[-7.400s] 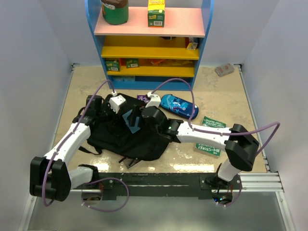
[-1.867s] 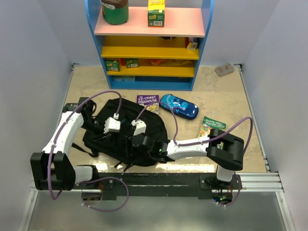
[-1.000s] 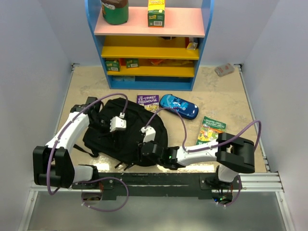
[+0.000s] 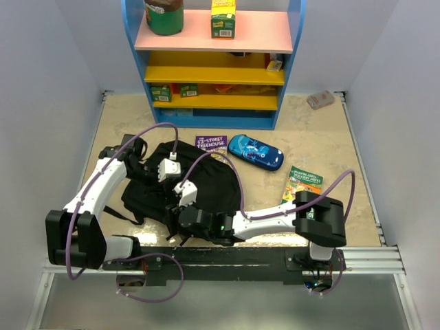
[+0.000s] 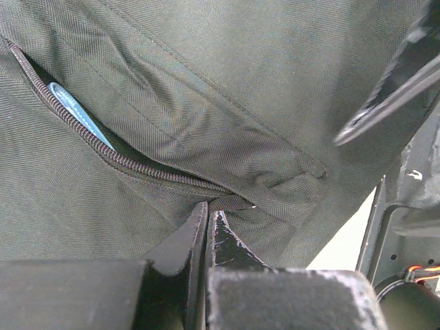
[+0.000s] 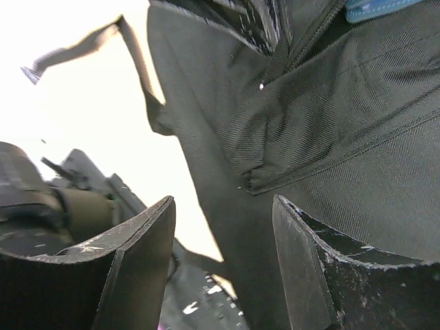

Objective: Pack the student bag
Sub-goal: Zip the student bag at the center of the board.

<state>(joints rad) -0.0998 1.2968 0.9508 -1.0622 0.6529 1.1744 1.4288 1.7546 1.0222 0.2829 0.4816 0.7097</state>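
Observation:
The student bag (image 4: 206,185), a black backpack, lies flat in front of both arms. In the left wrist view its zipper (image 5: 117,159) stands partly open, with a blue item (image 5: 72,111) inside. My left gripper (image 5: 210,206) is shut, its tips pinching the small tab at the zipper's end; from above it sits at the bag's left middle (image 4: 172,177). Over the bag's near left part my right gripper (image 6: 223,203) is open, with only bag fabric (image 6: 330,137) below and nothing between its fingers. From above, that gripper (image 4: 180,210) is close to the left one.
A purple book (image 4: 211,144), a blue patterned pencil case (image 4: 256,151) and a green book (image 4: 302,184) lie on the table behind and right of the bag. A blue shelf unit (image 4: 213,69) stands at the back. Bag straps (image 6: 82,48) trail at the near left.
My right gripper has slid left across the bag's near part and its jaws have narrowed. The left gripper stays shut at nearly the same spot.

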